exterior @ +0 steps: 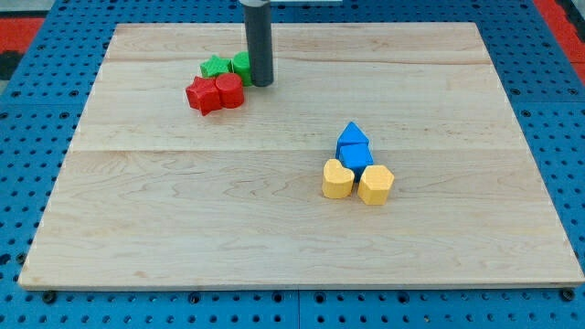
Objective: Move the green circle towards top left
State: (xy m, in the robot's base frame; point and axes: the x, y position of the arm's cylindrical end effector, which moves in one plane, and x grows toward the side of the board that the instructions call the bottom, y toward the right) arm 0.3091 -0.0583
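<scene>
Pale wood makes the largest thing here: the wooden board (274, 228), lying on a blue pegboard table (27, 164) that shows around its edges. I take the board as my landmark for all places.

Next in size is my rod (259, 41), dark and upright, coming down from the view's top over the top left part of the board. I have no fingers that open or close, only this rod. My tip (261, 84) rests at the board surface, touching or almost touching the right side of the green circle (241, 64); I cannot tell which, because the rod covers part of that block.

The green circle, the thing of the task, sits in the top left part of the board, not far from the board's top edge and well apart from its left edge. Just on its left, touching or nearly so, is the green star (215, 66). Below these two, a little more toward the board's centre, lie the red star (203, 94) and a second red block (229, 90), whose shape looks round; they press against each other and against the green pair.

The other group is right of the board's centre, well apart from my tip. The blue triangle (352, 135) is at its top, the blue block (356, 156) directly below and touching it. Under these sit the yellow heart (336, 179) on the left and the yellow hexagon-like block (376, 184) on the right, side by side.
</scene>
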